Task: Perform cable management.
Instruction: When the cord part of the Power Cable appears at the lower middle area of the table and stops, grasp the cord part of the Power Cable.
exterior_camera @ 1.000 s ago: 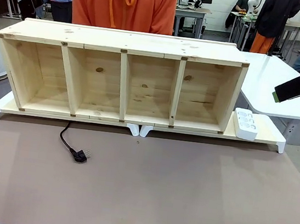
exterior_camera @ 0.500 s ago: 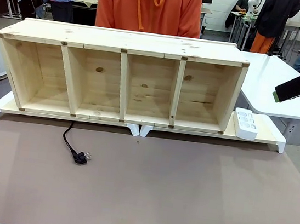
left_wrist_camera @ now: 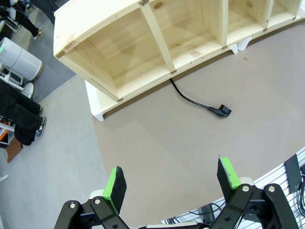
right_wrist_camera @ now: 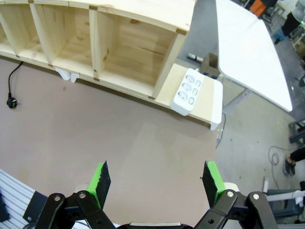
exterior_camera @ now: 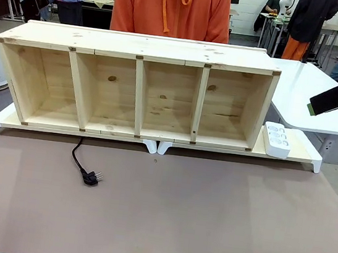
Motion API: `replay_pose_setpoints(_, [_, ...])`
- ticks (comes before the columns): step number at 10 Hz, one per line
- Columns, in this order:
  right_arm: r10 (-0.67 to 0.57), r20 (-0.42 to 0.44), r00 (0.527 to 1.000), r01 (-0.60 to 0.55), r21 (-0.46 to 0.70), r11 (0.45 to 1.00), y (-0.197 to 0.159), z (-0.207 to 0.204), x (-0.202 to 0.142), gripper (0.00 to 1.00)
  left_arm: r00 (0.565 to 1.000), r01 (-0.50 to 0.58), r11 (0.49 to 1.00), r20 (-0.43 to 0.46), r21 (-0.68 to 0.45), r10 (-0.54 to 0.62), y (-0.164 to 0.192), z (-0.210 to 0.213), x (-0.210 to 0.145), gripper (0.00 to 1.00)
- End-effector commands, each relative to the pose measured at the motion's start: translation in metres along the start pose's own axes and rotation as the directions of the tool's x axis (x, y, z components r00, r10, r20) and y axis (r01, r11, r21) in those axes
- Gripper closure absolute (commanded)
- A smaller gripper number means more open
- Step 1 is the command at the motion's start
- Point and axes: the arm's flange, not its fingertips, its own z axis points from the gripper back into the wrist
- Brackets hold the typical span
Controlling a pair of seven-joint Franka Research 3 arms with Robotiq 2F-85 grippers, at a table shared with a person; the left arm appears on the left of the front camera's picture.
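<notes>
Well above the table [exterior_camera: 206, 219] | left end effector [left_wrist_camera: 169, 164] spread, angled down | right end effector [right_wrist_camera: 156, 164] spread, angled down

No writing, label, brand mark or number could be read in any view. The wooden shelf [exterior_camera: 145, 48], the white power strip [exterior_camera: 277, 139] and the brown surface [exterior_camera: 206, 219] showed no legible print.

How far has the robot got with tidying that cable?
Nothing looks done: the cable lies loose on the table, its plug free in front of the shelf. Nothing is in hand: the left gripper and right gripper are both open and empty. To do: grasping the cable and routing it, perhaps toward the strip.
</notes>
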Motion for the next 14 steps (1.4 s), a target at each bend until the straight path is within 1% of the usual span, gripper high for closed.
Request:
replay_pose_setpoints(1, [-0.002,0.008,1.000,0.002,-0.003,1.000,-0.001,0.000,0.001,0.00,1.000,0.003,1.000,0.010,-0.010,-0.003,0.000,-0.001,0.002,0.00])
replay_pose_setpoints(5, [0.000,0.000,1.000,0.000,0.000,1.000,0.000,0.000,0.000,0.00,1.000,0.003,1.000,0.010,-0.010,-0.003,0.000,-0.001,0.002,0.00])
replay_pose_setpoints(6, [0.041,-0.032,0.999,-0.039,0.042,0.998,0.013,-0.003,0.011,0.00,1.000,0.003,1.000,0.010,-0.010,-0.003,0.000,-0.001,0.002,0.00])
replay_pose_setpoints(10, [0.164,-0.042,0.986,-0.155,0.163,0.974,0.065,-0.018,0.052,0.00,1.000,0.003,1.000,0.010,-0.010,-0.003,0.000,-0.001,0.002,0.00])
replay_pose_setpoints(14, [0.247,-0.052,0.968,-0.223,0.281,0.933,0.128,-0.054,0.091,0.00,1.000,0.003,1.000,0.010,-0.010,-0.003,0.000,-0.001,0.002,0.00])
